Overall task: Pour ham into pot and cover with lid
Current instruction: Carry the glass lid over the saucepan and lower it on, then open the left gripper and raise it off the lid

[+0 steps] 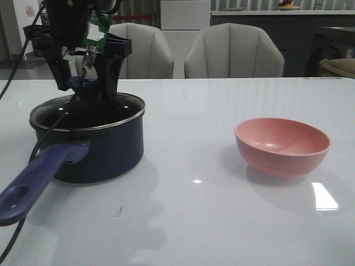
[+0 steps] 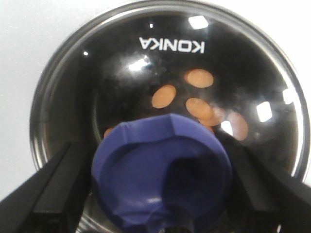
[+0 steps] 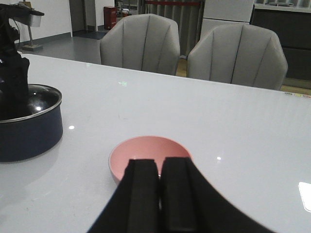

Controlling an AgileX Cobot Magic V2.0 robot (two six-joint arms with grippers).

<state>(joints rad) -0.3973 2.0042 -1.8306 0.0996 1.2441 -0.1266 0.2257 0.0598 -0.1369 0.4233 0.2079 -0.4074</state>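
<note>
On top of the pot (image 1: 94, 149) sits the lid (image 2: 165, 63), and its blue knob (image 2: 160, 170) is right between the two black fingers (image 2: 48, 189) of the left gripper (image 1: 89, 83). The fingers stand apart on each side of the knob, with a small gap showing, so the jaws look open. The left arm comes straight down over the pot from above. Through the glass you can see the ham (image 2: 199, 77), small orange pieces lying at the bottom of the pot. The pot's long handle (image 1: 39, 177) points toward the robot and a bit to its left. The right gripper (image 3: 160, 194) is low in front of the pink bowl (image 1: 282, 145), its fingers pressed together with nothing between them.
</note>
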